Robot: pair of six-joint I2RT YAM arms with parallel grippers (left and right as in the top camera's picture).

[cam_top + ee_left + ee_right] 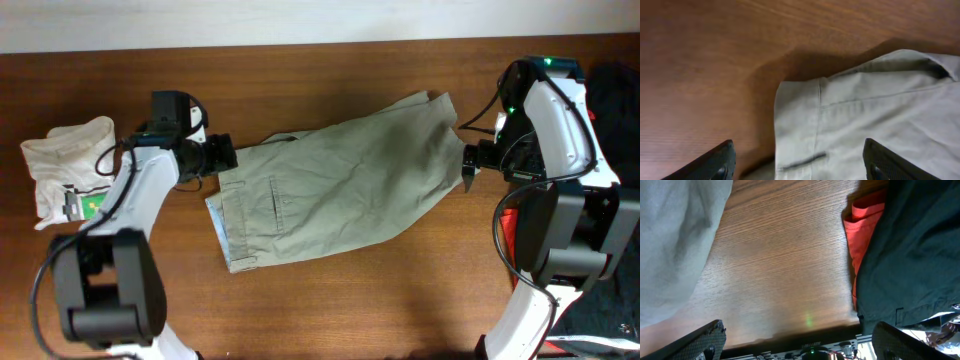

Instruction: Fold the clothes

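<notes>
Up close, the left gripper [797, 152], jaws wide apart, hovers over the waistband corner of the trousers [340, 185]. The right gripper [797, 330], jaws apart too, is over bare table [400, 290] beside the leg end. The trousers lie mid-table, waistband at 8 o'clock, legs toward 2. Black garment [615, 95] at 3 o'clock, white garment [65, 165] at 9.

Plenty of bare worktop [350, 310] on the robot's side of the trousers [340, 185], plus a thinner strip along their far side, nothing in the way there. Off the waistband end a crumpled white garment [65, 165] sits well apart, with the left claw [222, 153], jaws spread wide, in that gap. Past the leg end the right claw [470, 168], jaws apart too, hangs over a narrow strip of wood, with the black garment [615, 95] and red garment [862, 240] crowding just beyond.
</notes>
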